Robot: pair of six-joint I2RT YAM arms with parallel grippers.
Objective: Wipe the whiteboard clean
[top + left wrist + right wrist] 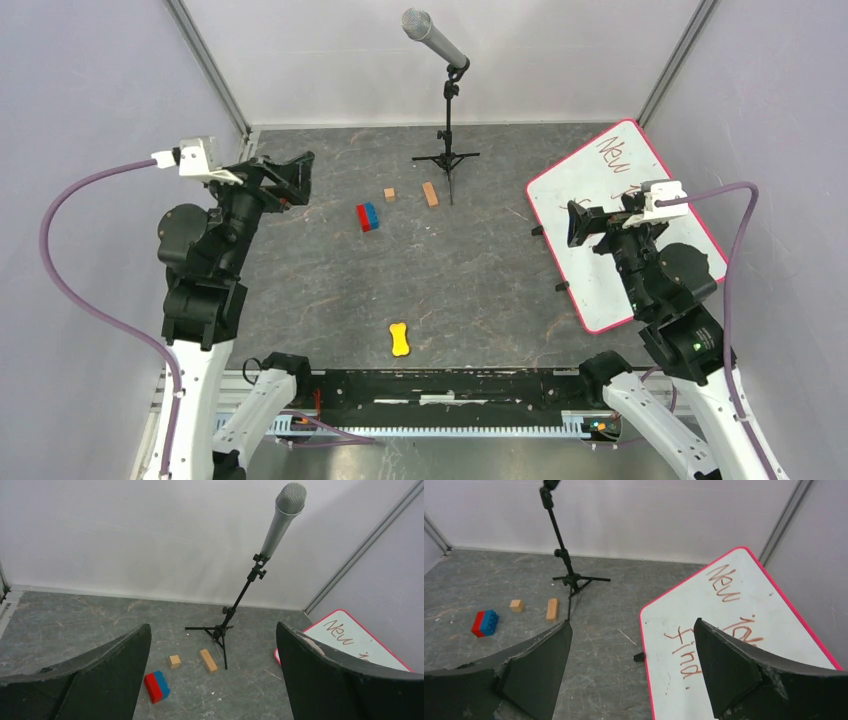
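Behind right gripper [632, 624] — whiteboard [729, 560] writing [685, 656] half-hidden

Black arms [215, 250], white lower links [195, 390], purple cables [43, 240], black tool fingers [100, 680].

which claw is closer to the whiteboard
Right. The right claw hangs open over the whiteboard's left edge. The left claw is across the table at its left side, well away from the board.
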